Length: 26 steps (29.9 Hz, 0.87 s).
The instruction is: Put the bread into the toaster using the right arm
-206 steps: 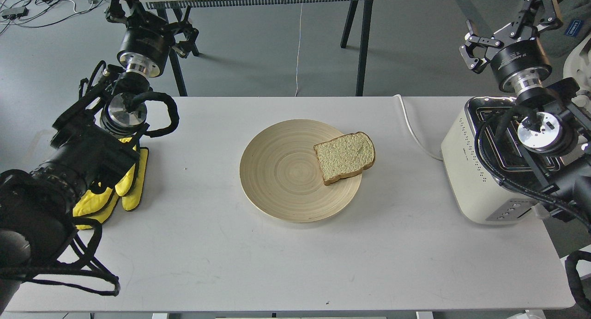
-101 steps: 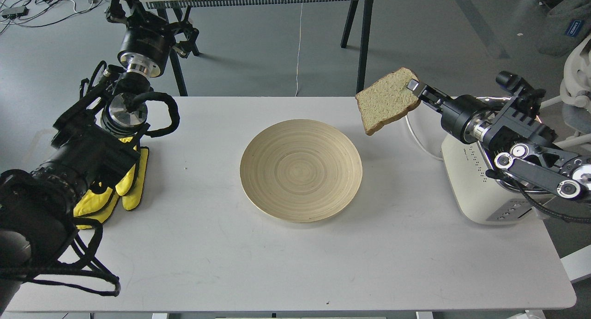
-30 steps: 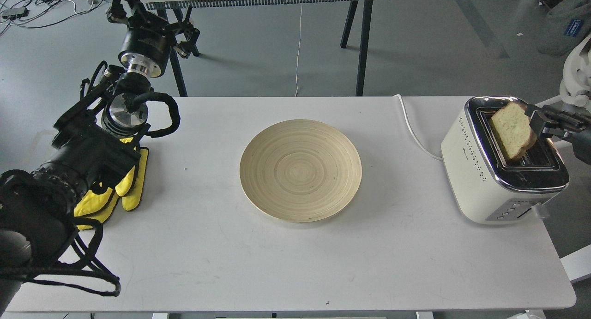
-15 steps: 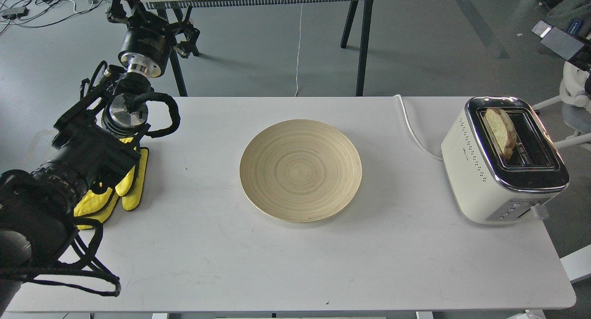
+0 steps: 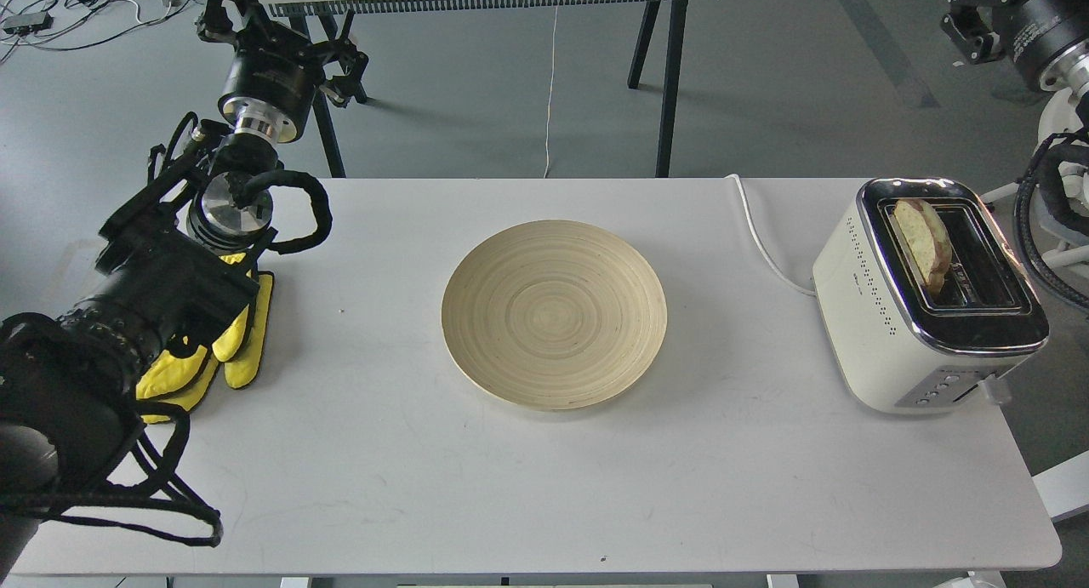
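The bread (image 5: 923, 243) stands on edge in the left slot of the cream-white toaster (image 5: 885, 333), its upper part sticking out above the chrome top. The toaster sits at the table's right end. My right arm is raised at the top right corner, well above and behind the toaster. Its gripper (image 5: 987, 5) is empty, its jaws look spread and its fingertips are cut off by the view's edge. My left gripper (image 5: 276, 26) hangs past the table's far left edge, spread and empty.
A round wooden plate (image 5: 510, 350) lies empty mid-table. A yellow cloth (image 5: 242, 341) lies under my left arm. The toaster's white cord (image 5: 761, 243) runs off the far edge. A second table's legs (image 5: 668, 77) stand behind.
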### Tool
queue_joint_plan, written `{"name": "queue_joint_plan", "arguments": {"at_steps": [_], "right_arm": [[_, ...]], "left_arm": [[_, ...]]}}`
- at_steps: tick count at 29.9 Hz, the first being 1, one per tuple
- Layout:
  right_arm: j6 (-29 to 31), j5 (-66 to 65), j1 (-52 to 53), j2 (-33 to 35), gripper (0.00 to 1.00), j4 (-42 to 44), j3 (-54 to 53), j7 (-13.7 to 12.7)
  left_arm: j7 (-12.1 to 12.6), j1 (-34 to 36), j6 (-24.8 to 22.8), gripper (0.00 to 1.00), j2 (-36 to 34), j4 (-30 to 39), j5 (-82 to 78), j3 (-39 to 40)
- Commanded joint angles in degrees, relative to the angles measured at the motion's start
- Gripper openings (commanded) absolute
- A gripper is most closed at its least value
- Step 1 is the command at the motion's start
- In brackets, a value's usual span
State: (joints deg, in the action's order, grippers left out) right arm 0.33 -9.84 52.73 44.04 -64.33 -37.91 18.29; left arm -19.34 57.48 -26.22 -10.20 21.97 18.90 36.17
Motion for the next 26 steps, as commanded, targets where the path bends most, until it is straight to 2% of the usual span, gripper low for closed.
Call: {"name": "queue_joint_plan", "arguments": {"at_steps": [1, 6, 13, 17, 26], "right_arm": [[7.4, 10.1, -0.3, -4.8, 1.0, 5.9, -1.2, 1.4], [15.2, 19.8, -2.2, -12.9, 1.0, 14.7, -5.2, 1.1], [16.0, 20.6, -3.0, -23.2, 1.0, 21.6, -11.6, 0.6], [15.8, 20.6, -3.1, -25.1, 1.0, 22.0, -11.5, 1.1], [15.9, 20.3, -4.5, -24.0, 1.0, 21.8, -11.5, 1.4]], "left_arm": [[0.0, 0.0, 0.0, 1.0, 0.0, 0.0, 0.0, 0.0], [0.0, 0.0, 0.1, 1.0, 0.0, 0.0, 0.0, 0.0], [0.0, 0.0, 0.1, 1.0, 0.0, 0.0, 0.0, 0.0], [0.0, 0.0, 0.1, 1.0, 0.0, 0.0, 0.0, 0.0], [0.0, 0.0, -0.1, 1.0, 0.0, 0.0, 0.0, 0.0]]}}
